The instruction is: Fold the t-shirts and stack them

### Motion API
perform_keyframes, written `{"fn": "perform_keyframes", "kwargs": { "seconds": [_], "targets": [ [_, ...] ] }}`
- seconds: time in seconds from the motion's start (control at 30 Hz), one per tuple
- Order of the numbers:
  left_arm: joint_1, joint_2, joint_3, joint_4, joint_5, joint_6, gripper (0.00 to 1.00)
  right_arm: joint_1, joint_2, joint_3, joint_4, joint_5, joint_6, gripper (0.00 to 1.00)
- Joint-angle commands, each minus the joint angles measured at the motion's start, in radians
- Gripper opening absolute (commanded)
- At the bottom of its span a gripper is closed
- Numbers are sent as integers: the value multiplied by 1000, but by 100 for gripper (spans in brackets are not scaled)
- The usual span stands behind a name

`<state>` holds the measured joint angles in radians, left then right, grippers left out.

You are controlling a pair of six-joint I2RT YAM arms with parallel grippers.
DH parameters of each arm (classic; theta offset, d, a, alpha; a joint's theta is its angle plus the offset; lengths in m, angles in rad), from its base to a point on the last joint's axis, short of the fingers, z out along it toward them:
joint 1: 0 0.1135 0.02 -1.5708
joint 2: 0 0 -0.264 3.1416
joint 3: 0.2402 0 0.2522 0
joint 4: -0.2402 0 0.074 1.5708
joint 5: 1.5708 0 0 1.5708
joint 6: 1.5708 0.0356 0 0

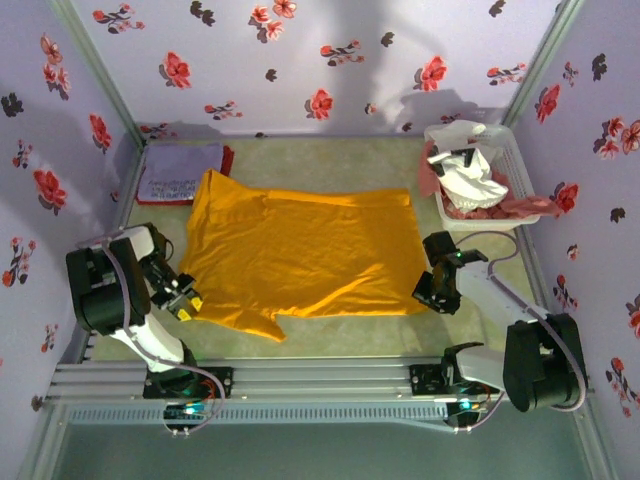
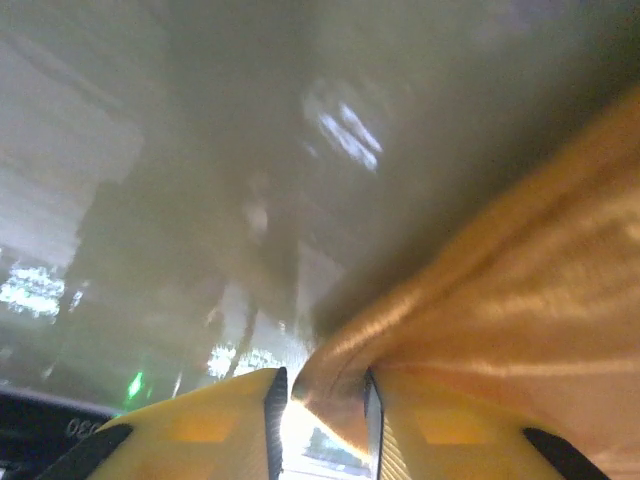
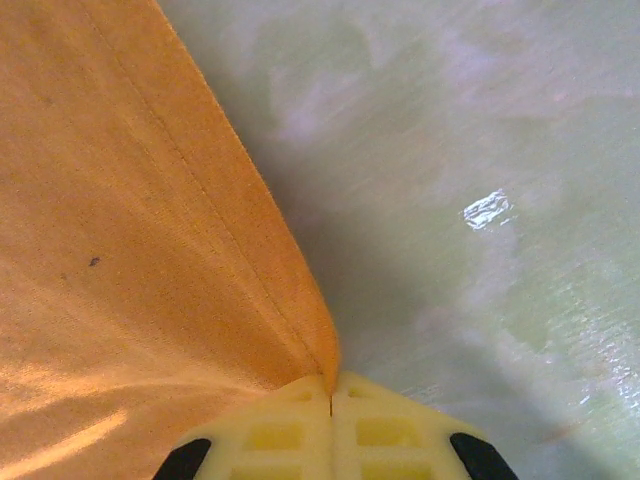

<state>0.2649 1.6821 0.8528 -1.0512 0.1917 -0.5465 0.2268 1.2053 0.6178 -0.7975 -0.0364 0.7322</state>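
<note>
At the far left corner of the table a lavender shirt lies folded flat, pale lettering along its near edge. A red shirt lies under it, its edge showing along the right side.

Just beside that pile, the orange shirt is spread across the middle of the table, reaching from near the left edge almost to the right edge. Its far side lies fairly flat. Its near left part is rumpled, and a flap of cloth juts toward the near edge.

The left gripper sits at the shirt's near left edge. In the left wrist view its yellow fingers stand only slightly apart, with a ridge of orange cloth between them, so the left gripper is closing on the shirt but not yet holding it. The cloth runs up and away to the right from the fingers.

The right gripper is at the shirt's near right corner. In the right wrist view its fingers are pressed together on the very tip of the hemmed corner, so the right gripper is clamped on the cloth. Bare table lies to the right of the hem.

At the far right corner stands a white basket. A crumpled white shirt is heaped in it, over a pink shirt that spills over the right rim.
</note>
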Motion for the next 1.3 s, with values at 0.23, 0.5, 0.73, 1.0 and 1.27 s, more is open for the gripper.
{"fn": "perform_keyframes", "kwargs": {
  "seconds": [0.23,0.5,0.73,1.0,1.27],
  "targets": [
    [2,-119,-81,97,17,-96,11,-6,-61,30,-62,-41,-13,0],
    [1,-250,-9,30,-19,-122,0,-9,-85,51,-76,-55,36,0],
    [-16,-271,86,-14,17,-98,0,-9,-98,87,-81,-61,47,0],
    [-43,-134,246,-59,44,-39,0,-22,-22,121,-70,-13,15,0],
    [-100,17,376,-71,41,-29,0,-35,55,182,-36,-12,23,0]
  ]
}}
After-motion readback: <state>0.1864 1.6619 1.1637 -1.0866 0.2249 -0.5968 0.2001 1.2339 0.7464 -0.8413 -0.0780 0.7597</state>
